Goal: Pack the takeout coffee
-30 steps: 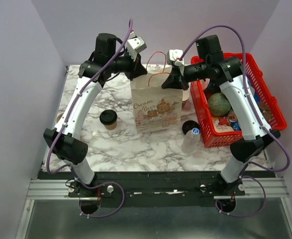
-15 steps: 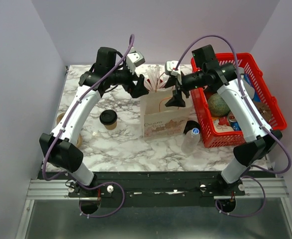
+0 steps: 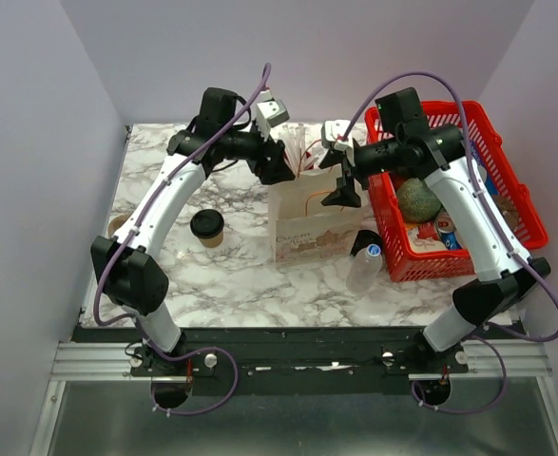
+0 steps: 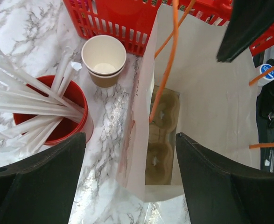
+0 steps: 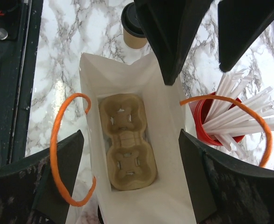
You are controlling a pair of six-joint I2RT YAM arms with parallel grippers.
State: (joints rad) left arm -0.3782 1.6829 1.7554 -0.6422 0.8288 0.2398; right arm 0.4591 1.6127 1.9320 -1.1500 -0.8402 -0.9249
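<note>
While the left gripper (image 3: 280, 165) and right gripper (image 3: 343, 188) hung open above the bag (image 3: 312, 226), the coffee (image 3: 206, 226) stood on the surface (image 3: 240, 277), well left. Left wrist: an orange handle (image 4: 159, 79) crossed the mouth. Right wrist: unheld, the bag could sag, blocking the coffee.

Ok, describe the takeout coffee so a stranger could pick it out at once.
Find the white paper bag in the middle of the marble table. The takeout coffee stands alone to its left: a short tan cup wearing a black lid, unlike the lidless tan cup beside the red cup.
</note>
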